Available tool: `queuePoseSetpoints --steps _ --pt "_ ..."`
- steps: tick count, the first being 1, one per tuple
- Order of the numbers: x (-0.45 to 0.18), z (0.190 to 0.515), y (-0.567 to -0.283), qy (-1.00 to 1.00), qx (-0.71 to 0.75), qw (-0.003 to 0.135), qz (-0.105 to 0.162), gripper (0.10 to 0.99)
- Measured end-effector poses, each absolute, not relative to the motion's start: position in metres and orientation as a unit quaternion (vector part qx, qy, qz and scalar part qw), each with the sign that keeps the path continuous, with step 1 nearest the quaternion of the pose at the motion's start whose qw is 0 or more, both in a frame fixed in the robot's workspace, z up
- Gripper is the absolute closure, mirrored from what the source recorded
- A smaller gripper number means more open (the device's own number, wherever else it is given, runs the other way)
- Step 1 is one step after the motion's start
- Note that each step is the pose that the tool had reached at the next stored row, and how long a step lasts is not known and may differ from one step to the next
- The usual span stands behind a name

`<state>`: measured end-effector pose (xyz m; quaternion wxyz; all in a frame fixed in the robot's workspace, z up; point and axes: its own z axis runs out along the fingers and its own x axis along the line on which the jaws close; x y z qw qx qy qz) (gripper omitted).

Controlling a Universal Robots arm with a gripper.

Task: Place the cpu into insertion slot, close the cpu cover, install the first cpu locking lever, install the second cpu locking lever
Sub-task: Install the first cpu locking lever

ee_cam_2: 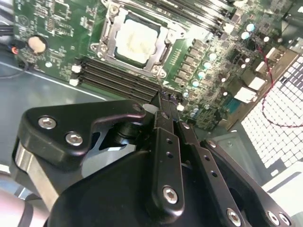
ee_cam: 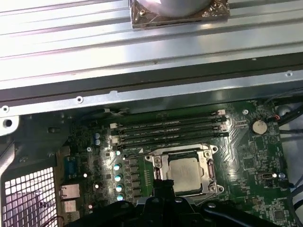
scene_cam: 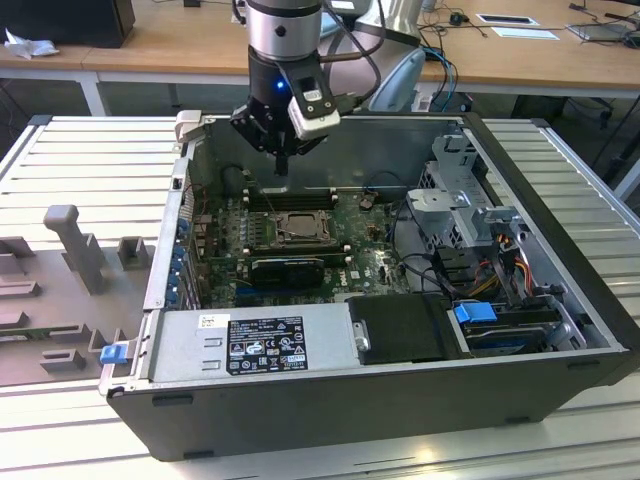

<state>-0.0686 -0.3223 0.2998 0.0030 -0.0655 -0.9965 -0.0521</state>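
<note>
Ribbed metal table (scene_cam: 90,150), wooden desks (scene_cam: 150,45) behind. Open PC case (scene_cam: 400,400) lies on the table, with grey fixtures (scene_cam: 75,240) on the exterior view's left. Green motherboard (scene_cam: 355,250) is exposed in the case floor.

Arm (scene_cam: 283,30) comes straight down over the far side of the case, wrist vertical. Gripper (scene_cam: 281,165) points down, above the black memory slots (ee_cam: 170,130) and clear of the board. Fingers (ee_cam_2: 165,142) are closed tip to tip, nothing between them.

Slot (scene_cam: 325,232) sits mid-board, just beside the memory slots. Cpu (ee_cam_2: 137,40) lies flat inside the slot, pale face up. Cover (ee_cam_2: 108,38) frames it on all sides and appears to be down. Cannot tell lever positions.
</note>
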Motion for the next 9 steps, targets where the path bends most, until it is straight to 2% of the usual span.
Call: queuePoseSetpoints --steps 9 --pt "-0.074 0.282 -0.329 -0.998 -0.041 0.003 -0.052 0.98"
